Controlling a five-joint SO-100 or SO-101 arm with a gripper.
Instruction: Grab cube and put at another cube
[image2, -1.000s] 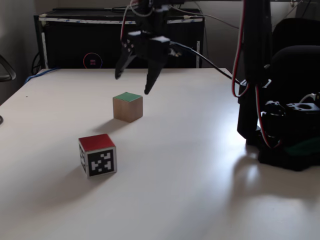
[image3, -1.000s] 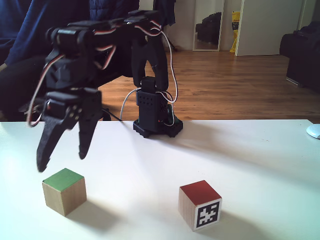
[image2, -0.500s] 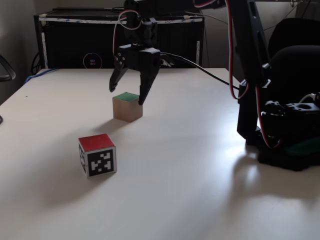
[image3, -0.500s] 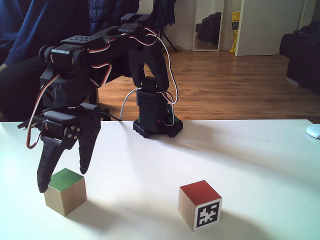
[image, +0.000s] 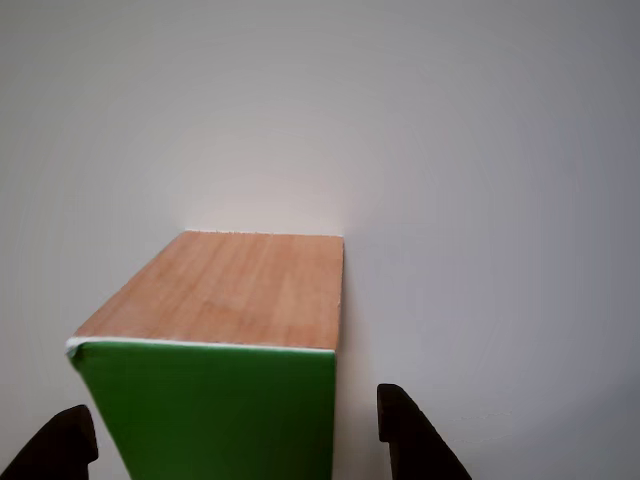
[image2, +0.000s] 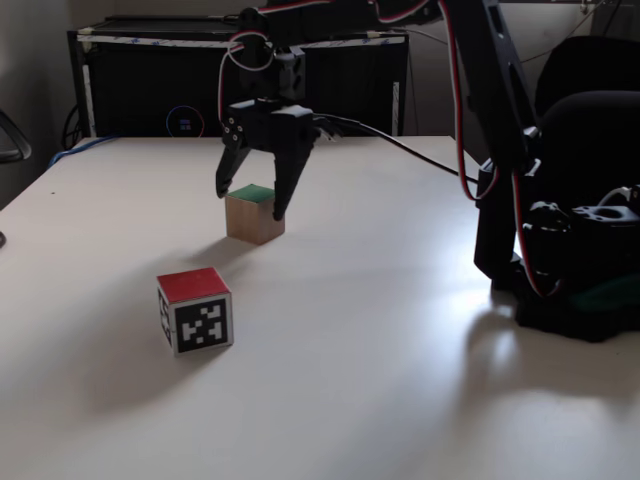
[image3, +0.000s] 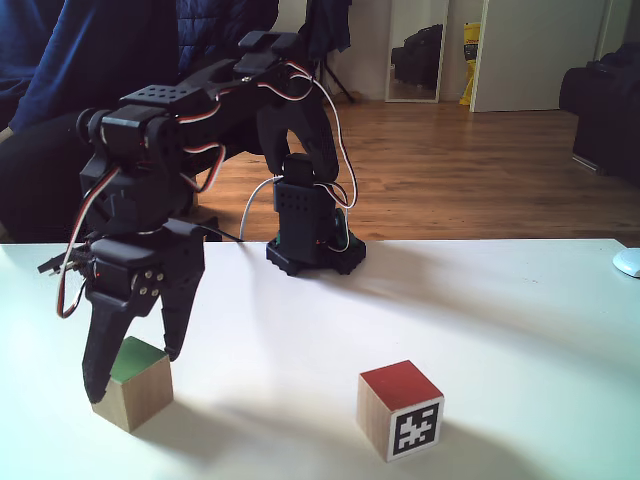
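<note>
green paint covers the top face of the cube (image2: 254, 213), a squared block whose other sides show plain light-brown wood grain; it sits flat on the smooth pale bench (image2: 380, 350). the black claw (image2: 249, 204) hangs straight over it with its two tapered, pointed fingers spread wide, one tip on each side of the block, not pressing on it. in the other view the cube (image: 215, 380) lies between the two dark fingertips (image: 410, 437). another cube (image2: 195, 309), red on top with a black-and-white square marker on its front, stands apart on the bench, nearer the camera in a fixed view. both blocks have crisp edges.
</note>
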